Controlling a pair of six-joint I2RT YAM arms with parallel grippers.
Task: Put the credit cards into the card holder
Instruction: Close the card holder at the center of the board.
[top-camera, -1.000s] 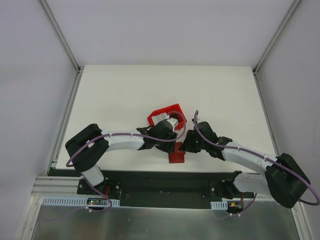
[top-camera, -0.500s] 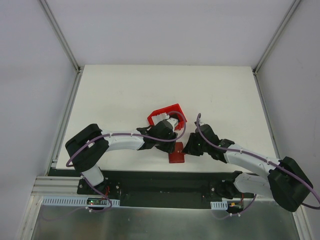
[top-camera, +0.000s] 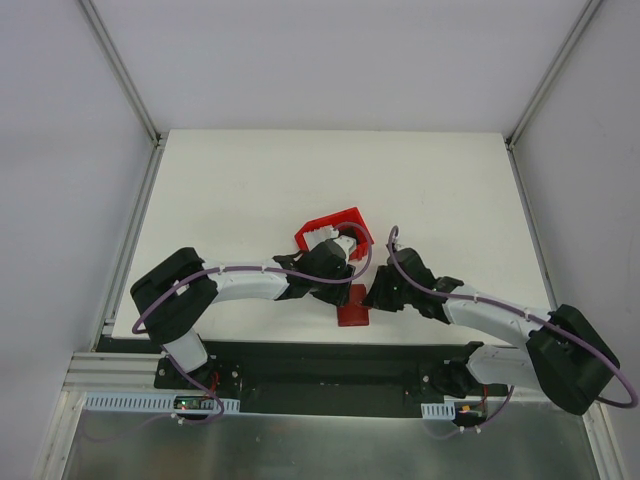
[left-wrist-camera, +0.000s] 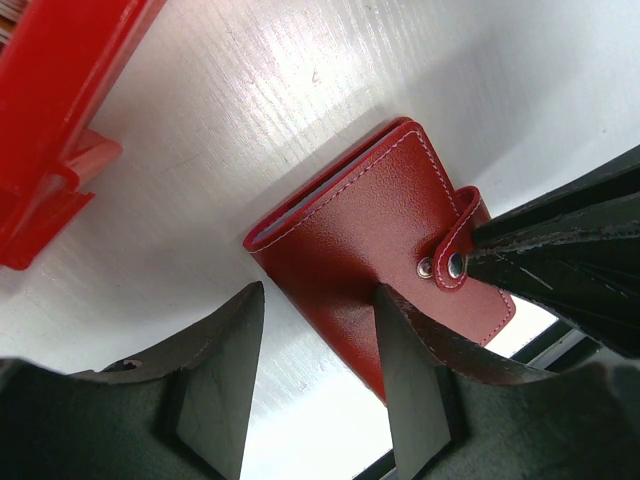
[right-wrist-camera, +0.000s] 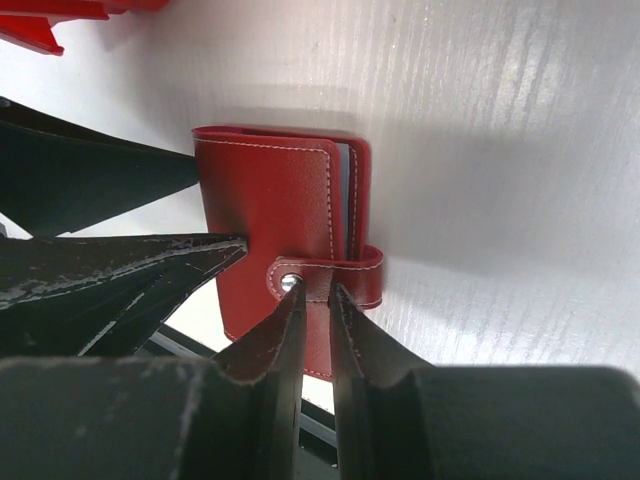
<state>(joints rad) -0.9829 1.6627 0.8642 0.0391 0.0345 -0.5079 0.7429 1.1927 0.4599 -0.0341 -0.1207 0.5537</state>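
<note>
The card holder (top-camera: 352, 308) is a red folded wallet lying flat near the table's front edge, its tab (right-wrist-camera: 345, 272) unsnapped. My left gripper (left-wrist-camera: 320, 295) is open. One of its fingers (left-wrist-camera: 405, 350) rests over the wallet (left-wrist-camera: 350, 240) and the other stands on the bare table beside it. My right gripper (right-wrist-camera: 318, 290) comes from the opposite side, its jaws a slim gap apart. Its fingertips touch the tab at the snap, with nothing between them. The credit cards are out of view.
A red open-topped bin (top-camera: 330, 222) stands just behind the wallet, close to the left wrist, and shows in the left wrist view (left-wrist-camera: 60, 100). The table's front edge and black rail (top-camera: 350, 350) lie right beside the wallet. Both arms crowd the same spot.
The right arm shifted slightly to the right, then came back a little toward the wallet. The left arm and the wallet have stayed still.
</note>
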